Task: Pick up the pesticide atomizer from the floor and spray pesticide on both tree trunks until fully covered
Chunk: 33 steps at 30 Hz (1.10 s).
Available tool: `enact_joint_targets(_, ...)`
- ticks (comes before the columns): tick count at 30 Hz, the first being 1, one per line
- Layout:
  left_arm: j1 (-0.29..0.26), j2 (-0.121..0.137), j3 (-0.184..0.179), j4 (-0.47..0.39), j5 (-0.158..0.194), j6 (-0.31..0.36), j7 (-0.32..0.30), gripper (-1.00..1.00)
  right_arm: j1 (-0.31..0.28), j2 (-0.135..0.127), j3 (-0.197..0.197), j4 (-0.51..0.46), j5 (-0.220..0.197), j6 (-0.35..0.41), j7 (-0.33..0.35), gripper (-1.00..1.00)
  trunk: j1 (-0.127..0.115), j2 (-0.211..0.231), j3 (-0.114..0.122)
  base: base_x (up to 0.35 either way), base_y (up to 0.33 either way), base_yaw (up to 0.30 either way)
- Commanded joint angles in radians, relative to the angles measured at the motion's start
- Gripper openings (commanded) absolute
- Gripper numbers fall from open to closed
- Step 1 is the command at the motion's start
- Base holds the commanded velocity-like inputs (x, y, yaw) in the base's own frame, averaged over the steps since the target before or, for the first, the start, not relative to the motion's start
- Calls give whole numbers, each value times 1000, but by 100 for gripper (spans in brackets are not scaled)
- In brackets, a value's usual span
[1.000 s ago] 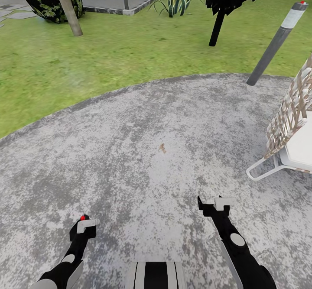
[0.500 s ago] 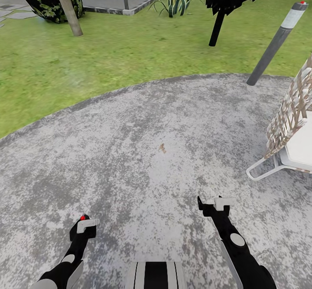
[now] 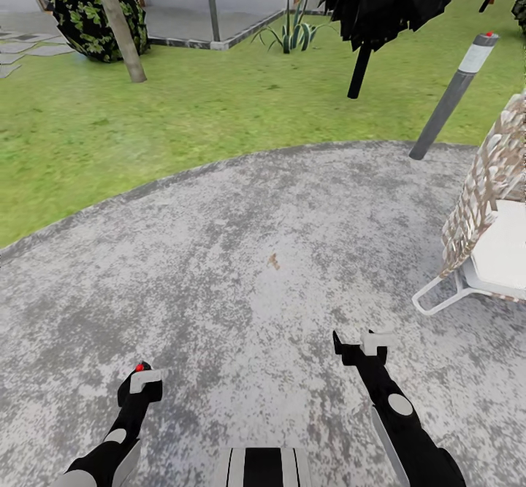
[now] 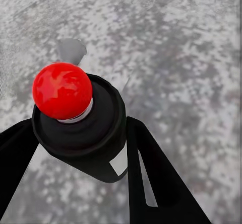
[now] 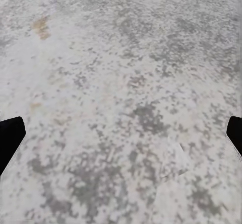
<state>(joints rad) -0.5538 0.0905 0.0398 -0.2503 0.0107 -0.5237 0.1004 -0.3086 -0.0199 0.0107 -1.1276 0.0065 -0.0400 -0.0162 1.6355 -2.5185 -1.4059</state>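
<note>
The left gripper (image 3: 143, 380) is clenched around the pesticide atomizer (image 4: 76, 121), a dark little bottle with a red knob on top, held low over the mottled grey paving (image 3: 241, 253). The right gripper (image 3: 363, 344) hangs beside it over the same paving, fingers spread wide and holding nothing. Well ahead of both grippers lies the green lawn (image 3: 183, 114), and beyond it, far forward of the left gripper, a leaning grey-brown tree trunk (image 3: 117, 23).

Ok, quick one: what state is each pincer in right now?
Left pincer: closed on the pesticide atomizer, its red cap up.
Right pincer: open wide, holding nothing.
</note>
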Motion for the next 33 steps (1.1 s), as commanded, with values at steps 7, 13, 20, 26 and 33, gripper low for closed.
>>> enact_joint_targets(7,0,3,-1,2,1,7,1,-100,0,7,1,1,22,-11,-5,100,-3,2,27,0,0,0)
enact_joint_targets(13,0,8,-2,3,-2,11,-1,-100,1,10,1,1,23,-28,-5,100,-6,3,50,0,0,0)
enact_joint_targets(20,120,5,-2,9,-1,7,3,-100,294,-27,-6,47,27,-393,-2,100,-9,5,77,0,0,0)
enact_joint_targets(26,169,6,-1,11,-1,7,4,-100,372,-28,-8,200,26,-609,-3,100,-12,6,101,0,0,0)
enact_joint_targets(33,196,7,0,15,-1,4,5,-100,379,-28,-9,289,26,-641,-3,100,-15,8,128,0,0,0)
